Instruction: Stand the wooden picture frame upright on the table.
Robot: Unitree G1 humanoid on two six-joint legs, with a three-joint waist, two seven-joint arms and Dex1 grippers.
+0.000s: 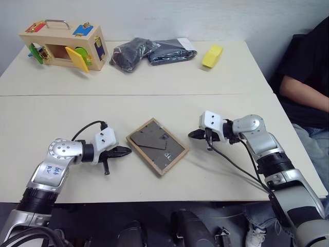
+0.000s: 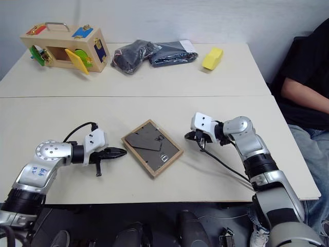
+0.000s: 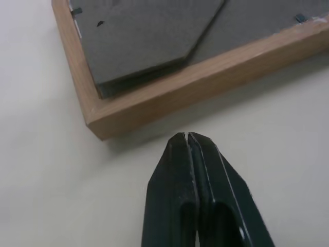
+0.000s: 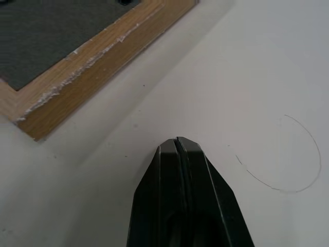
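The wooden picture frame (image 1: 157, 145) lies flat on the desk (image 1: 216, 87), face down with its dark grey back panel and folded stand upward, turned at an angle to the desk's edge. It sits on the near half of the desk, just on the robot's side of the seam line that crosses the top.

The left claw (image 1: 126, 151) is clenched, its two black fingers pressed together and holding nothing; its tip points at the frame's left corner and stops just short of it, a sliver of bare desk showing between them in the left wrist view. The right claw (image 1: 194, 134) is also clenched and empty, pointing toward the frame's right side from near it, with a wider strip of desk between.

Along the far edge of the desk stand a wooden box with coloured latches (image 1: 64, 46), a dark bundle of cloth (image 1: 149, 51) and a small yellow object (image 1: 212, 55). A seated person's arm (image 1: 303, 95) shows beyond the desk's right side
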